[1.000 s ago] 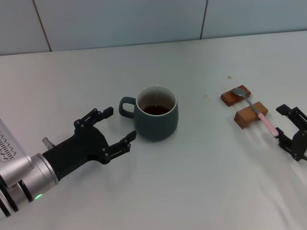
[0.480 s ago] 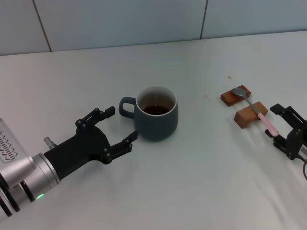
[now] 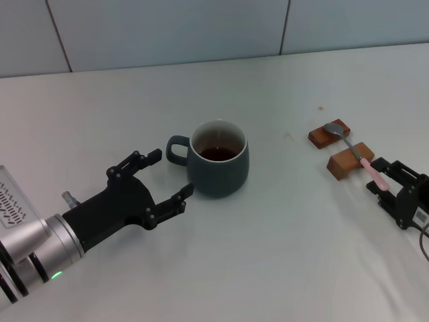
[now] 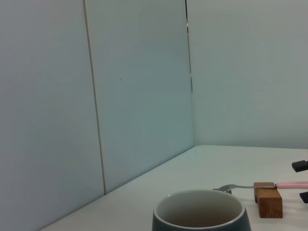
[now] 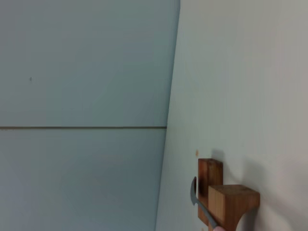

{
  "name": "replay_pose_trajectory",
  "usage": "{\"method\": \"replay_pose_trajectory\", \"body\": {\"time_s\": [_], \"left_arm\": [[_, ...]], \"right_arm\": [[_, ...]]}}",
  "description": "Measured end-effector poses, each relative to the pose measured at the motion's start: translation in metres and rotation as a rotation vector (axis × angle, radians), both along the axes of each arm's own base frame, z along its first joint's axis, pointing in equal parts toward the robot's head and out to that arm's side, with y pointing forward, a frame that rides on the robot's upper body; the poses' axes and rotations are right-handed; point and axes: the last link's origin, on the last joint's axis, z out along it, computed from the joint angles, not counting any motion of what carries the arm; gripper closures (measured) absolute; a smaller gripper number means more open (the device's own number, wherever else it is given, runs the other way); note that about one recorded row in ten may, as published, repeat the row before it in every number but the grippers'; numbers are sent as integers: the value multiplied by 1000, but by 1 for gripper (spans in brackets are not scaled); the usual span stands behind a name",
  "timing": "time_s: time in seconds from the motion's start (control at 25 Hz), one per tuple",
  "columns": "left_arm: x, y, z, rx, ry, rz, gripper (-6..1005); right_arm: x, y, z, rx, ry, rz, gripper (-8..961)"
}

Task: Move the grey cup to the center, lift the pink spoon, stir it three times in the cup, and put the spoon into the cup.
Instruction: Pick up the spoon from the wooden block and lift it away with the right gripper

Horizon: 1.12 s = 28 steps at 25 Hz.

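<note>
**Cup near mid-bench, spoon waiting on its blocks**

Nearest the robot, the left hand (image 3: 149,184) lies low over the white bench (image 3: 268,255) with its black fingers spread wide, aimed at the rounded dark blue-grey ceramic mug (image 3: 218,168) but not touching it; one finger points toward the loop handle, the other toward the mug's near wall. The mug stands upright close to the middle of the bench, white inside, with dark brown liquid low in the bottom.

On the robot's right, the right hand (image 3: 387,180) sits low at the bench's edge, fingers parted on either side of the tip of the pale pink handle of the small silver-bowled spoon (image 3: 357,156). Whether a finger already touches the handle cannot be told.

The spoon bridges two brown rectangular wooden blocks (image 3: 340,151), its bowl on the farther one and its handle overhanging the nearer one, so there is air beneath the handle.

The mug looks heavy, rigid and glazed, likely slick, and chippable if knocked; a grip across its round body would hold better than the thin handle, and it should stay level for the liquid's sake. The spoon appears light, stiff and narrow, prone to pivot or skid off the blocks. The overhanging pink end is probably the best place to pinch it.
</note>
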Motion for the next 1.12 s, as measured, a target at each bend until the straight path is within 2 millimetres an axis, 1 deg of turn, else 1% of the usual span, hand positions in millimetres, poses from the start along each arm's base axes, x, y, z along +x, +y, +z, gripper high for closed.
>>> {"method": "replay_pose_trajectory", "body": {"time_s": [0.08,0.28,0.56,0.76,1.12], "left_arm": [[0,0,0,0,0,0,163],[0,0,0,0,2,-2,163],[1,-1,-1,2,6,-10,164],[1,-1,-1,6,11,-16,164],[1,-1,-1,11,16,-24,164]], "right_arm": [[0,0,0,1,1,-2,346],[1,-1,0,8,5,-8,588],[2,-1,0,4,1,-14,602],[0,2,-2,-21,-20,2,763],[-1,-7,8,25,-76,75,812]]}}
